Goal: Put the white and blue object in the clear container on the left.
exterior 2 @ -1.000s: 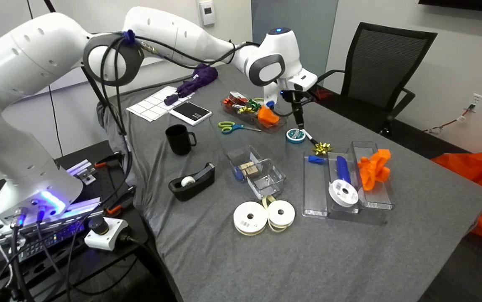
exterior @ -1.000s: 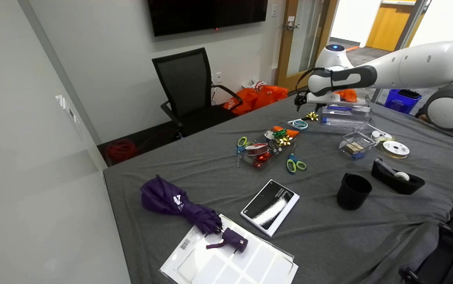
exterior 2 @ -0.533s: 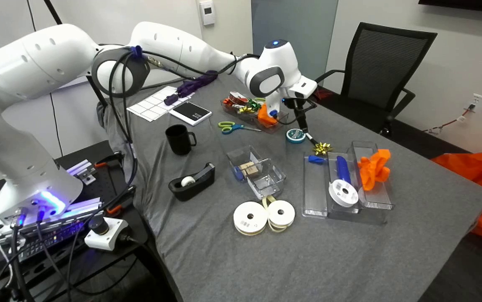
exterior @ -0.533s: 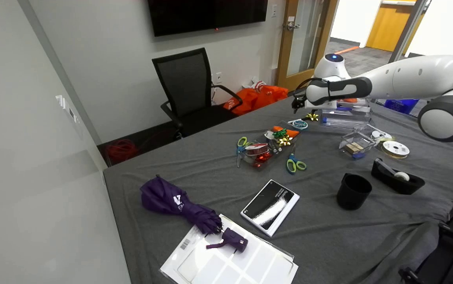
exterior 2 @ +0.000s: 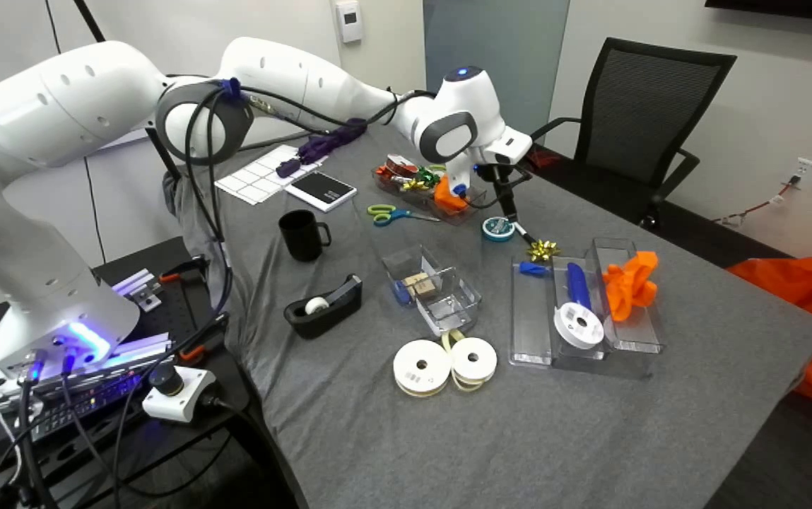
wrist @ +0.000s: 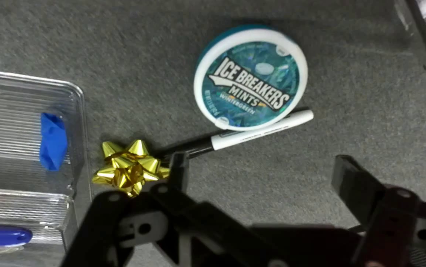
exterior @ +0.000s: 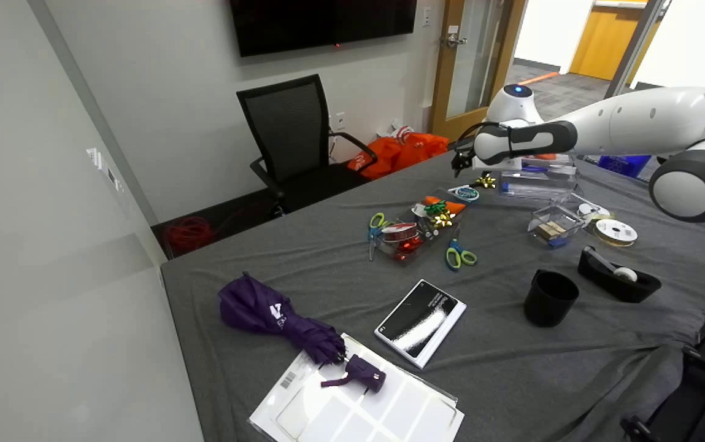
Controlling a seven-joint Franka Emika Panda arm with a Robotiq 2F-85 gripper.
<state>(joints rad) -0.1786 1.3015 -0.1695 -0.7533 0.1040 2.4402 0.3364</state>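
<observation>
Gripper is observed with its fingers spread wide, held over the grey cloth near a gold bow. White-and-blue mint tin is found flat on the cloth, just beside a white marker. In both exterior views, the small clear container, occupied by a tan block, is seen apart from the tin.

The round white-and-blue mint box lies flat, printed side up, on the surface; the low, open-topped clear container stands upright, apart from it.
</observation>
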